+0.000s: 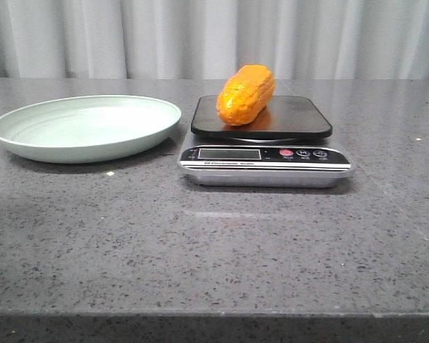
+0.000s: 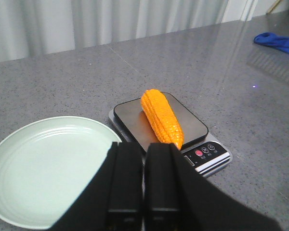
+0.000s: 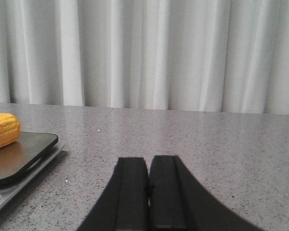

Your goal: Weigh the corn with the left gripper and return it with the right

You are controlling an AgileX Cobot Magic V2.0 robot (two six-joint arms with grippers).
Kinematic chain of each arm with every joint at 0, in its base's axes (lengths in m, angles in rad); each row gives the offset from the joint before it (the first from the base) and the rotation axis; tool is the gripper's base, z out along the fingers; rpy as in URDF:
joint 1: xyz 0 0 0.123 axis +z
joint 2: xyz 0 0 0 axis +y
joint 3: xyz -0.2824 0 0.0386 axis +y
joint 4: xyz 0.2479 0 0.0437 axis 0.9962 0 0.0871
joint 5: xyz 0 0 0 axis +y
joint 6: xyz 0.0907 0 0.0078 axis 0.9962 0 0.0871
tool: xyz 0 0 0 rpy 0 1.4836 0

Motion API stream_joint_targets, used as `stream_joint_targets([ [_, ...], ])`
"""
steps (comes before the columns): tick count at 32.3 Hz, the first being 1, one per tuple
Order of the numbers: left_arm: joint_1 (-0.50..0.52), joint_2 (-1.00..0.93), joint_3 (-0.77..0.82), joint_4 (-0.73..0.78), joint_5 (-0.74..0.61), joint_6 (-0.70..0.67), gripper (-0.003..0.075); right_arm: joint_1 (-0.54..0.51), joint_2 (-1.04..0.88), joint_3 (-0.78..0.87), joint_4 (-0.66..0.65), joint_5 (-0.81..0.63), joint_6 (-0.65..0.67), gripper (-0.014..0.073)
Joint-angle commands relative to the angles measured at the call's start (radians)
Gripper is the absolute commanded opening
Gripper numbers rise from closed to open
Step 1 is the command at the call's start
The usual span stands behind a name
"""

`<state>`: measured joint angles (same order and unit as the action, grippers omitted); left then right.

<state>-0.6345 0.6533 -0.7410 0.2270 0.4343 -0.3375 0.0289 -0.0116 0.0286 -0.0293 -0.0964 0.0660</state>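
The orange-yellow corn lies on the black platform of the kitchen scale. It also shows in the left wrist view and at the edge of the right wrist view. The pale green plate stands empty to the scale's left. My left gripper is shut and empty, held back above the plate's rim and the scale's near corner. My right gripper is shut and empty, low over the table to the right of the scale. Only a dark sliver of my left gripper shows at the left edge of the front view.
The grey speckled table stretches out in front of the plate and scale. A white curtain hangs behind the table. A blue cloth lies at the far right of the table in the left wrist view.
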Motion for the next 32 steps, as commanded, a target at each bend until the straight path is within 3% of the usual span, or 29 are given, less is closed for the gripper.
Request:
stream_joint_targets([
  [1,-0.005,-0.125,0.094,0.0,-0.13,-0.001,0.0127,-0.005,-0.015,-0.009,0.001,-0.085,-0.005,0.0151],
  [11,-0.005,-0.459,0.302,0.01,-0.209,-0.001,0.0127,-0.005,-0.015,-0.01,0.001,-0.098,-0.005,0.0151],
  [20,-0.005,-0.55,0.351,0.01,-0.197,-0.001,0.0127,-0.004,-0.015,-0.029,0.001,-0.362,0.007,0.0151],
  [22,-0.005,-0.55,0.351,0.01,-0.202,-0.001,0.0127,-0.002,-0.01,-0.079,0.001,-0.265,0.035,0.0151],
  [28,-0.005,-0.55,0.351,0.01,-0.208,-0.001,0.0127,-0.002,0.105,-0.331,0.003,0.29,0.072,0.0151],
  [32,-0.005,-0.55,0.351,0.01,-0.228,-0.001,0.0127,-0.002,0.199,-0.438,0.029,0.48,0.072,0.0151],
])
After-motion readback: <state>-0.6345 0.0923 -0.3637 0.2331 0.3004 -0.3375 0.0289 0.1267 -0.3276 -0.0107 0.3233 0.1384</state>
